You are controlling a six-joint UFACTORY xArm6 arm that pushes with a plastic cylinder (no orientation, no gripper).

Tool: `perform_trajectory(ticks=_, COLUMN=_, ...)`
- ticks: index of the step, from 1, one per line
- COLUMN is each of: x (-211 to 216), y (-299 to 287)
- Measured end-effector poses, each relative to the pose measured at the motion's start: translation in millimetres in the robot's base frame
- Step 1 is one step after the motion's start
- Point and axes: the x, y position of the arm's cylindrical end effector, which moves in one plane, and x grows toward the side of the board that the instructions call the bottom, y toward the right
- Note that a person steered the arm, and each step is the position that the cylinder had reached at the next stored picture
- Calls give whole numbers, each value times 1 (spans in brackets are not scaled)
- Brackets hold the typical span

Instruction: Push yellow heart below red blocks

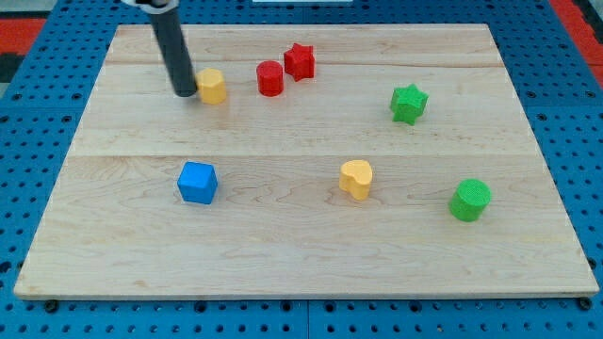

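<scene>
Watch where my tip [186, 94] sits: at the view's top left, touching or just beside the left side of a yellow block [212, 86] whose shape looks more like a small polygon than a heart. The arm carries no gripper, only the rod, so there is nothing spread or pinching. The yellow heart [356, 178], as far as you can judge by its lobes, lies well apart from the tip, lower on the board [113, 254] and right of centre. It is below and to the right of the red cylinder [269, 78] and the red star [300, 60]. The first risk is the wrong block: a push to the view's right from here would drive that upper yellow block into the red cylinder and scatter the very reference you need. The second is the route: heading straight for the heart, the tip could clip that upper yellow block. The third is the push itself: a rounded heart hit off-centre will likely spin away sideways and drift toward the green star [409, 103] or the green cylinder [469, 200].
</scene>
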Motion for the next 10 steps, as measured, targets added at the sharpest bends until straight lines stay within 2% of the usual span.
perform_trajectory(ticks=1, x=-1, y=32)
perform_trajectory(ticks=2, x=7, y=29)
perform_trajectory(ticks=3, x=42, y=49)
perform_trajectory(ticks=4, x=52, y=118)
perform_trajectory(ticks=6, x=126, y=205)
perform_trajectory(ticks=7, x=137, y=213)
perform_trajectory(ticks=10, x=231, y=242)
